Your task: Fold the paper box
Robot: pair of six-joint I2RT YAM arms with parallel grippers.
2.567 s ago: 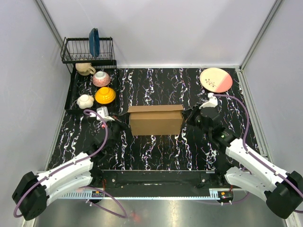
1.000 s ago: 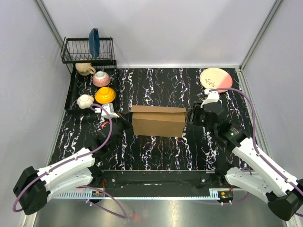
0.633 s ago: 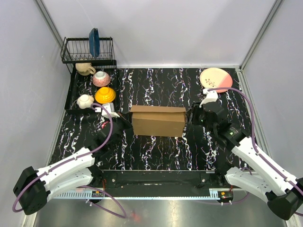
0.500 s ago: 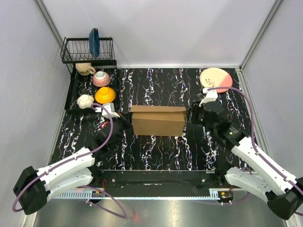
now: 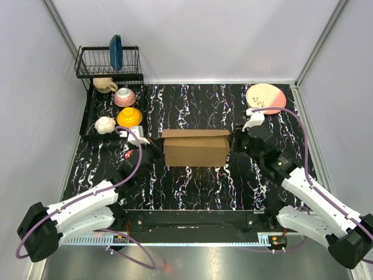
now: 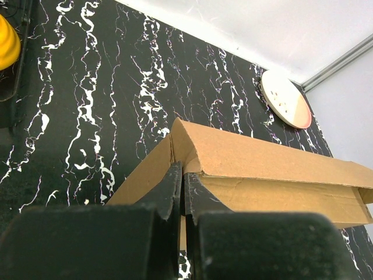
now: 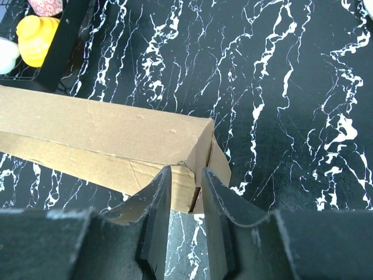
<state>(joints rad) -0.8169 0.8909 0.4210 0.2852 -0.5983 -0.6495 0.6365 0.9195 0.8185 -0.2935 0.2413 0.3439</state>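
Jaws of left gripper (image 6: 182, 173) pinch one end of the box (image 5: 195, 151), those of right gripper are part open at the opposite end, midway between side edges of the table (image 5: 192, 192); probably light, stiff, easily creased, so grip flap edges.

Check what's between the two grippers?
Only the paper box: in the top view it spans from the left gripper to the right gripper, the left closed on one end, the right part open at the other.
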